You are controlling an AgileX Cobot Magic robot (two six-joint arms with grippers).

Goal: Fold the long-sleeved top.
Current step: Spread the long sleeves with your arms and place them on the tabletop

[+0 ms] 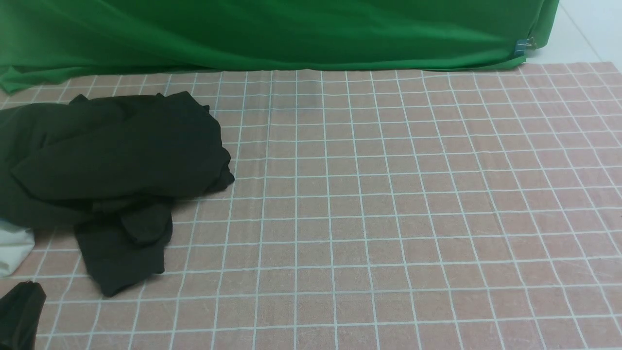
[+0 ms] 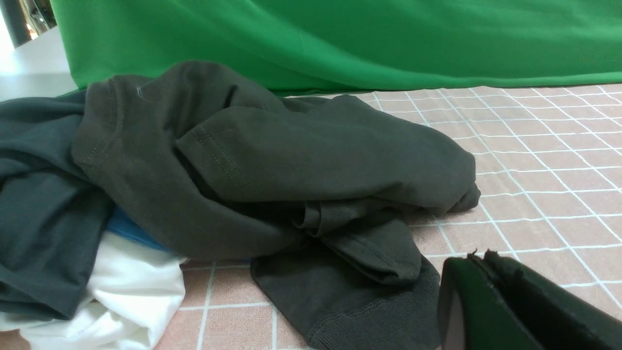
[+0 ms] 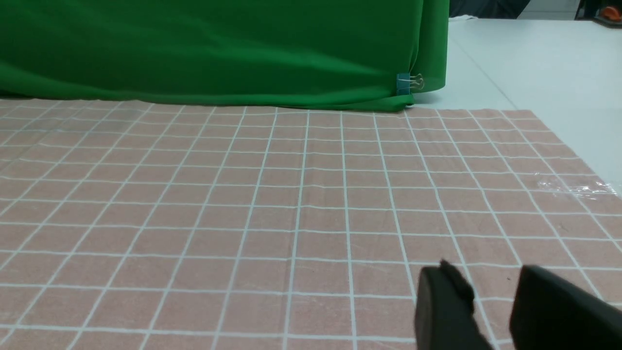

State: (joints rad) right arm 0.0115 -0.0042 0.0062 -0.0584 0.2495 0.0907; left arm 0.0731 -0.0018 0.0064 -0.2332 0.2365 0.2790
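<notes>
The long-sleeved top (image 1: 121, 150) is black and lies crumpled in a heap on the left of the pink checked cloth, with a ribbed end (image 1: 121, 267) trailing toward me. In the left wrist view the top (image 2: 291, 160) fills the middle, its ribbed end (image 2: 369, 311) just beside my left gripper (image 2: 478, 260). That gripper's jaws are pressed together with nothing between them. Its dark tip shows in the front view's bottom left corner (image 1: 22, 311). My right gripper (image 3: 486, 277) hangs over bare cloth, jaws apart and empty; it is out of the front view.
A dark grey-green garment (image 2: 39, 194), a blue garment (image 2: 129, 228) and a white one (image 2: 136, 287) lie under and left of the top. A green drape (image 1: 272, 34) hangs along the back edge. The pink checked cloth (image 1: 388, 194) ends at the right (image 3: 559, 146).
</notes>
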